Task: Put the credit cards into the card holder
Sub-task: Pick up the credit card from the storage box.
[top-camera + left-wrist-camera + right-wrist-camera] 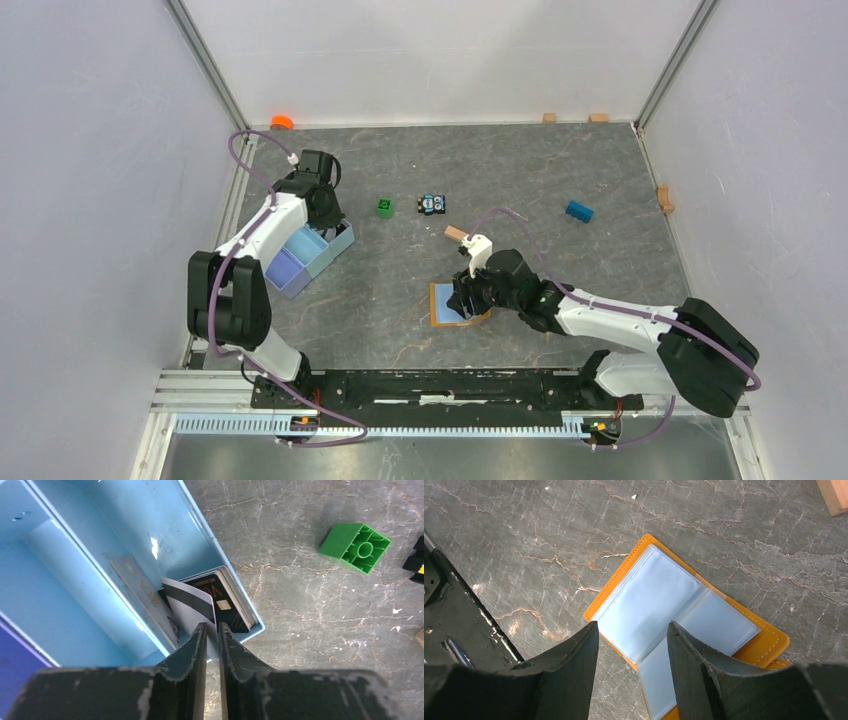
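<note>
The card holder (pixel 674 610) lies open on the table, orange with pale pockets; it also shows in the top view (pixel 442 305). My right gripper (pixel 631 630) hovers open just above its near page, also seen from above (pixel 465 298). Several credit cards stand in the end compartment of the light blue tray (pixel 240 587): a pale card with a black stripe (pixel 192 605), a dark stack (pixel 230 602), and a pale card leaning to the left (pixel 142 597). My left gripper (pixel 212 626) is shut on the lower edge of the striped card; it shows above the tray from above (pixel 325 212).
The divided tray (pixel 330 258) sits at the left. A green block (pixel 384 207), a small toy car (pixel 432 204), a wooden block (pixel 456 234) and a blue block (pixel 579 211) lie mid-table. Small wooden blocks (pixel 549 118) line the back and right edges.
</note>
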`<state>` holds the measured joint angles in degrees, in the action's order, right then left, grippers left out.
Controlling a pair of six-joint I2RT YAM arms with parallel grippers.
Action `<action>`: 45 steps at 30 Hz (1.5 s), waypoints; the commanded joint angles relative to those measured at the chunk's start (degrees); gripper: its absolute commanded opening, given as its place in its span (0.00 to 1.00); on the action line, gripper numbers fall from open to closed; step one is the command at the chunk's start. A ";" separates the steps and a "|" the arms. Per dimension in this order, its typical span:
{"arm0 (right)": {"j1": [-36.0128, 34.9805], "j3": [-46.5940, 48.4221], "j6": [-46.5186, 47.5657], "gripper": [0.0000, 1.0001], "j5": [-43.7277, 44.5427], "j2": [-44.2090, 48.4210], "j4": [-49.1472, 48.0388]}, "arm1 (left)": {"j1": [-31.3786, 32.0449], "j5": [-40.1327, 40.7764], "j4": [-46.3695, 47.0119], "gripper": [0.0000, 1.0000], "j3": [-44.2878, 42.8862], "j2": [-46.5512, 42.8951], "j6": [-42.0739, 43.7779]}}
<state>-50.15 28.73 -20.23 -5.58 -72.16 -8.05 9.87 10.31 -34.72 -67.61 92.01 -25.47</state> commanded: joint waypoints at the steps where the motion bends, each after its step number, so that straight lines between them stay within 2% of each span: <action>1: -0.13 0.54 -0.68 0.58 -0.13 3.23 0.03 | 0.15 2.77 -2.08 0.02 -0.55 -4.17 3.86; 15: -0.12 0.62 -0.51 0.62 -0.22 8.04 1.06 | 0.15 3.31 -2.19 0.02 2.56 -13.75 9.10; 19: -0.13 0.91 -0.23 0.62 0.06 8.77 1.87 | 0.15 1.87 0.84 0.02 4.29 -18.74 9.79; 24: -0.13 1.59 0.49 0.62 2.44 8.14 4.28 | 0.48 -6.71 7.64 0.02 7.67 -25.96 11.67; 27: -0.17 2.13 0.86 0.62 5.02 6.89 6.60 | 2.14 -12.59 9.88 0.02 8.84 -27.39 11.45; 35: -0.17 3.00 1.34 0.58 14.84 4.37 13.58 | 15.46 -22.00 10.77 0.02 8.96 -23.98 8.07; 39: -0.04 3.09 -0.72 0.52 21.91 3.28 18.38 | 20.57 -31.31 13.73 0.02 10.10 -20.63 5.74; 42: 0.45 2.28 -0.88 0.53 22.86 3.88 19.35 | 22.00 -38.35 15.46 0.02 10.48 -17.39 5.45; 45: 1.49 1.30 1.02 0.56 19.83 5.65 17.71 | 23.54 -43.88 16.88 0.02 9.96 -14.44 5.05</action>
<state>-49.65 29.76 -20.10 13.21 -68.58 10.04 31.94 -22.26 -22.48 -57.43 74.78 -18.33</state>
